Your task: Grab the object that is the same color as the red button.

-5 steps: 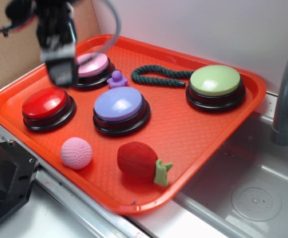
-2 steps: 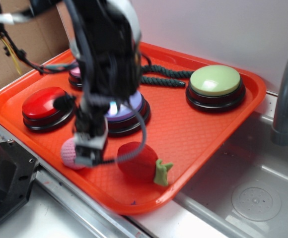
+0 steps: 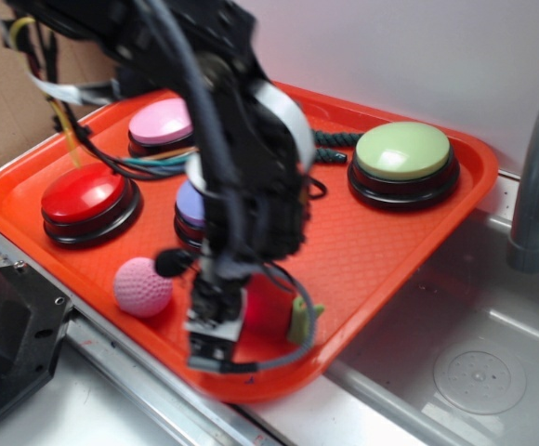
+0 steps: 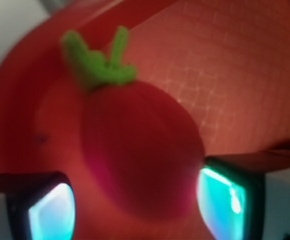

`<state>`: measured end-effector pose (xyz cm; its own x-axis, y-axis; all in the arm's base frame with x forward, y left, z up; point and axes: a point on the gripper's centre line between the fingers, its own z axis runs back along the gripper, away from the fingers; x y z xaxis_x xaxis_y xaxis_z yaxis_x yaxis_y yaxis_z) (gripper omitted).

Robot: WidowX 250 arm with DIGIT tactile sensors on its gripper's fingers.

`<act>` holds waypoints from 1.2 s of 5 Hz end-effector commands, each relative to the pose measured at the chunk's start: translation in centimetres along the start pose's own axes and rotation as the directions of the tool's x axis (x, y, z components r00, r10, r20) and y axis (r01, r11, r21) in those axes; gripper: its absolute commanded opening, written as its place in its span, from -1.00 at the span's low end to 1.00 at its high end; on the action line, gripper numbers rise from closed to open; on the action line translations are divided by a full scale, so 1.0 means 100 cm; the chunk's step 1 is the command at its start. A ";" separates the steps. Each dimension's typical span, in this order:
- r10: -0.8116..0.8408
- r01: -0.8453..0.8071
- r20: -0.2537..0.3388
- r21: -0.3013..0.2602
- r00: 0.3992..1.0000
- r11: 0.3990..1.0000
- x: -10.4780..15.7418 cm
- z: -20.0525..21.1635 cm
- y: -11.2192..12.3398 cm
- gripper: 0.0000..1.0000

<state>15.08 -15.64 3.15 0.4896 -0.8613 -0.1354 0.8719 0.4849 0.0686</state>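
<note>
The strawberry (image 3: 274, 307) lies on its side on the orange tray (image 3: 381, 251), close to the tray's near edge, with its green leaves (image 3: 299, 321) pointing toward the sink (image 3: 455, 362). From where I stand the arm (image 3: 242, 158) covers most of it; only a strip of dark red and the leaves show past the black links. The gripper (image 3: 216, 325) hangs low over the strawberry's blunt end, blurred with motion.

Seen from the wrist, the strawberry (image 4: 140, 145) fills the middle of the picture, its leaves (image 4: 97, 60) at the far end. The two fingers (image 4: 225, 200) stand one on each side of the blunt end, spread wide apart, so the hand is open with the fruit between them. Whether either pad touches the plush I cannot tell; the picture is too soft.

Left of the strawberry and near it sits a pink knitted ball (image 3: 142, 286), apart from the gripper. Farther back from the strawberry, on the left side of the tray, is the red button (image 3: 85, 197). Directly behind the strawberry, a purple button (image 3: 192, 206) peeks out from behind the arm. A pink button (image 3: 161, 124) stands beyond that, near the tray's back rim. A green button (image 3: 403, 153) sits well behind the strawberry to the right, and the end of a dark green rope (image 3: 335, 139) shows just beside it.
</note>
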 end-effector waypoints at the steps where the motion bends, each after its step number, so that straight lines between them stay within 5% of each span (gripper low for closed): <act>1: 0.053 -0.048 0.117 -0.043 0.992 0.998 0.015 -0.013 0.003 -1.00; 3: 0.279 -0.266 0.170 -0.099 0.945 0.959 -0.019 0.023 0.011 -1.00; 4: 0.503 -0.498 0.088 -0.073 0.860 0.864 -0.057 0.070 0.019 -1.00; 5: 0.702 -0.703 0.068 -0.006 0.709 0.711 -0.079 0.114 0.024 -1.00; 6: 0.856 -0.857 0.041 -0.005 0.515 0.515 -0.089 0.143 0.030 -1.00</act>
<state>14.56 -7.22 17.71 0.9990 -0.0418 -0.0166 0.0440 0.9848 0.1679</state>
